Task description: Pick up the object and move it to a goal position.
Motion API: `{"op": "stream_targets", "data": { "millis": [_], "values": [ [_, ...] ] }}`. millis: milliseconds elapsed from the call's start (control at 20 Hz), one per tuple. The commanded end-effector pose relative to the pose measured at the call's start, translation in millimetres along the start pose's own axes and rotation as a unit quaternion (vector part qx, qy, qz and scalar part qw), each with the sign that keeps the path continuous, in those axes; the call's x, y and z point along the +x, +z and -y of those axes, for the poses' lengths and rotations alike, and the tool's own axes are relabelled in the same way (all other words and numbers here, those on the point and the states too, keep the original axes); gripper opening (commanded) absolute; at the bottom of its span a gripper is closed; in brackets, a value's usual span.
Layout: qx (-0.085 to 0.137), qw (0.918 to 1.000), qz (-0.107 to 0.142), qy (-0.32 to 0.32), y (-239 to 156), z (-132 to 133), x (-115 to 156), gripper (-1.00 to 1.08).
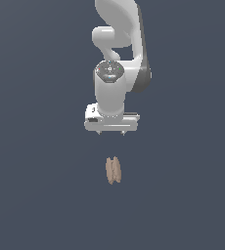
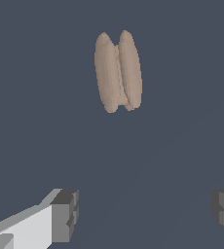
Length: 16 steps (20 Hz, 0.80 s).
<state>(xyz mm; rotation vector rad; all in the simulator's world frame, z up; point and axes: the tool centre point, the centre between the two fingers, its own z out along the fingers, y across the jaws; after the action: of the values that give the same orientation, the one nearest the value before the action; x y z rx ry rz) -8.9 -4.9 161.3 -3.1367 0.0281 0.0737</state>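
Observation:
The object (image 1: 113,170) is a small tan-brown lump of two long lobes lying side by side on the dark grey floor, in the lower middle of the exterior view. It also shows in the wrist view as the object (image 2: 118,71), lying free. My gripper (image 1: 111,132) hangs from the white arm above and behind it, not touching it. Its two fingers are spread wide apart, one dark fingertip (image 2: 66,214) and the other at the far edge, with nothing between them. The gripper (image 2: 145,211) is open.
The floor (image 1: 36,185) is a plain dark grey-blue surface all around. The white arm (image 1: 119,58) rises at the back middle of the exterior view. No goal marker shows.

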Motion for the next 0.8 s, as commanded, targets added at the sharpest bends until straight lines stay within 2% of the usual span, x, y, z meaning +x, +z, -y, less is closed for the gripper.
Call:
{"op": "stream_targets", "data": {
  "millis": [0, 150, 450, 750],
  "values": [
    [0.000, 1.0000, 0.000, 0.000, 0.0, 0.0, 0.0, 1.00],
    [-0.001, 1.0000, 0.000, -0.005, -0.7, 5.1, 0.3, 1.00],
    [-0.005, 0.9994, -0.002, -0.034, -4.4, 32.5, 1.3, 1.00],
    [-0.005, 0.9994, -0.002, -0.034, -4.4, 32.8, 1.6, 1.00]
  ]
}}
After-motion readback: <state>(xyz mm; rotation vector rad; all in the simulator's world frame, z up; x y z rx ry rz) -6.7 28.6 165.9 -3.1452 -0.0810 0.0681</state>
